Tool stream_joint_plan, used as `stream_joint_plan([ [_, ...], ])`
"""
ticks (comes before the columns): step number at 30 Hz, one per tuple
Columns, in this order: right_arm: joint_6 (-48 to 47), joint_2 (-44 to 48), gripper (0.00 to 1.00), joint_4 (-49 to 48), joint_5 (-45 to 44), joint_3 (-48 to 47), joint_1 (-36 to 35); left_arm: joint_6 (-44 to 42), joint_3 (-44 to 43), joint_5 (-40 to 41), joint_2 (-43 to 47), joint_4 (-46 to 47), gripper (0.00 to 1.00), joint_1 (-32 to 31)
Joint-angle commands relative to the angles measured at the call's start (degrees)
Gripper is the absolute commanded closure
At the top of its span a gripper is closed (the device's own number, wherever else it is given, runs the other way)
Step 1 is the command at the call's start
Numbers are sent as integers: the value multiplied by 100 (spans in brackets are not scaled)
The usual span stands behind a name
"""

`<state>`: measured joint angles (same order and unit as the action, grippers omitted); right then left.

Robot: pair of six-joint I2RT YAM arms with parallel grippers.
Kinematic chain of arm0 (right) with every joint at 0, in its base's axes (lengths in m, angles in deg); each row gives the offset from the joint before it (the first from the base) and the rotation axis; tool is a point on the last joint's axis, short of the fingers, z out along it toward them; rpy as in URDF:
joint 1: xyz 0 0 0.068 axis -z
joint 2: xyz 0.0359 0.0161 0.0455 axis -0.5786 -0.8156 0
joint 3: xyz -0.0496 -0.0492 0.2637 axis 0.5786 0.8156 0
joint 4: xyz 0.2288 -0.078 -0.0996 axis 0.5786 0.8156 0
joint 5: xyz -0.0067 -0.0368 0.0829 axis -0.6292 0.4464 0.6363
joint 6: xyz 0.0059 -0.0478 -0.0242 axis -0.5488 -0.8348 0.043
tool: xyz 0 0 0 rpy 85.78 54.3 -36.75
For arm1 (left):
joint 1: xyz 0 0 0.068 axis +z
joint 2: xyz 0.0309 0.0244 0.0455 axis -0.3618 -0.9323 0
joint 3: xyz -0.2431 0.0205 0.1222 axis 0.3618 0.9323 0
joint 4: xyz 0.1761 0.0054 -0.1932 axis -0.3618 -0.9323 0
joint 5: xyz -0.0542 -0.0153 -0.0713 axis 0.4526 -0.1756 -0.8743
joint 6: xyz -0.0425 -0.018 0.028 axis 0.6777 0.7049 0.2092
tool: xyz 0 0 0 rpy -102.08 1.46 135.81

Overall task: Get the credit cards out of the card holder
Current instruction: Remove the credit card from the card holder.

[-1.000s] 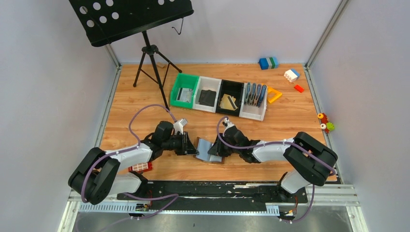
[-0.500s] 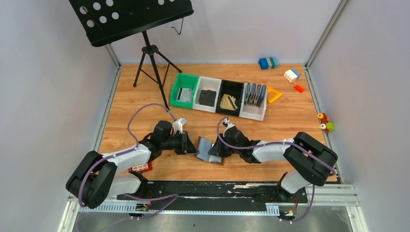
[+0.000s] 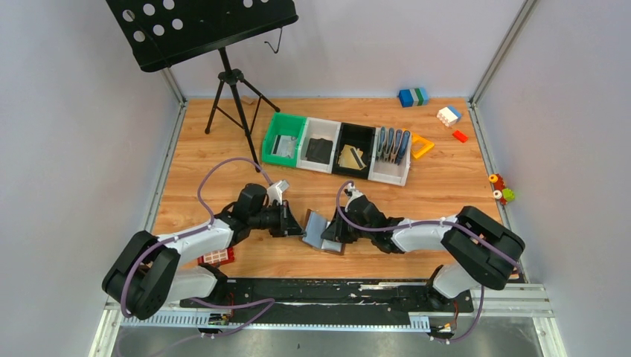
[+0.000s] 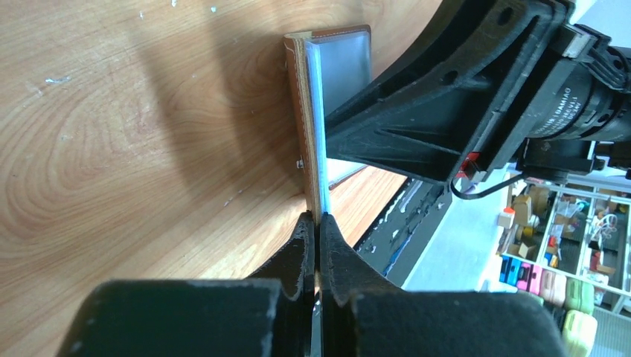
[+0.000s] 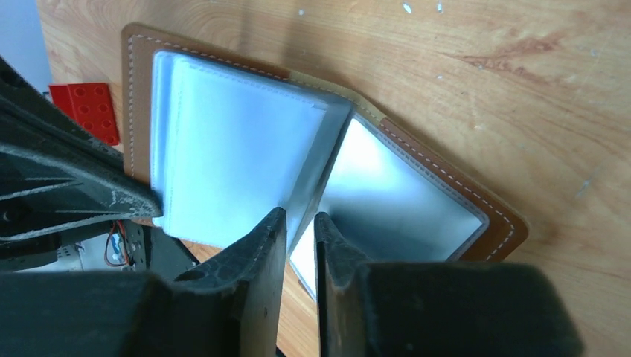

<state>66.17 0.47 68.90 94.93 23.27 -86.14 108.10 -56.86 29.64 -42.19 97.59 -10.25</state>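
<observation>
The brown leather card holder point(image 3: 315, 230) lies open near the table's front, between my two grippers. My left gripper point(image 3: 298, 224) is shut on the edge of its left flap point(image 4: 298, 111) and holds that flap up on edge point(image 4: 318, 220). My right gripper point(image 3: 332, 236) has its jaws nearly closed on a grey-blue inner pocket leaf point(image 5: 223, 160), and its tips point(image 5: 300, 223) sit at the fold. The right flap point(image 5: 417, 201) lies flat on the wood. No credit card shows plainly inside the pockets.
A row of bins stands at the back: green point(image 3: 283, 140) with a silver card, white point(image 3: 320, 149) with a black card, black point(image 3: 352, 157) with a gold card, white point(image 3: 392, 146) with blue-grey holders. There is a music stand tripod point(image 3: 234, 104) at back left. A red brick point(image 3: 216, 257) lies by the left arm.
My left gripper has shifted slightly and the holder's left flap stands a little more upright. The right arm has barely moved.
</observation>
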Motion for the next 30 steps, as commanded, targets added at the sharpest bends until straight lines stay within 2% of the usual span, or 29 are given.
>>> stream_joint_plan([
  [1, -89, 391, 74, 447, -78, 117, 7, -471, -545, 200, 243, -745, 100, 0],
  [4, -108, 730, 61, 507, -102, 159, 7, -658, -697, 349, 364, -1203, 100, -5],
  [8, -167, 1005, 39, 545, -37, 58, 7, -701, -718, 347, 440, -1353, 100, -7],
  [10, -173, 970, 34, 605, 53, -102, -1, -697, -707, 329, 467, -1360, 100, -9],
  [24, 49, -168, 27, 210, 351, -1045, -63, -706, -705, 341, 656, -1440, 100, -22],
  [30, 97, -584, 35, 89, 349, -1037, -65, -698, -648, 359, 761, -1439, 100, -17],
])
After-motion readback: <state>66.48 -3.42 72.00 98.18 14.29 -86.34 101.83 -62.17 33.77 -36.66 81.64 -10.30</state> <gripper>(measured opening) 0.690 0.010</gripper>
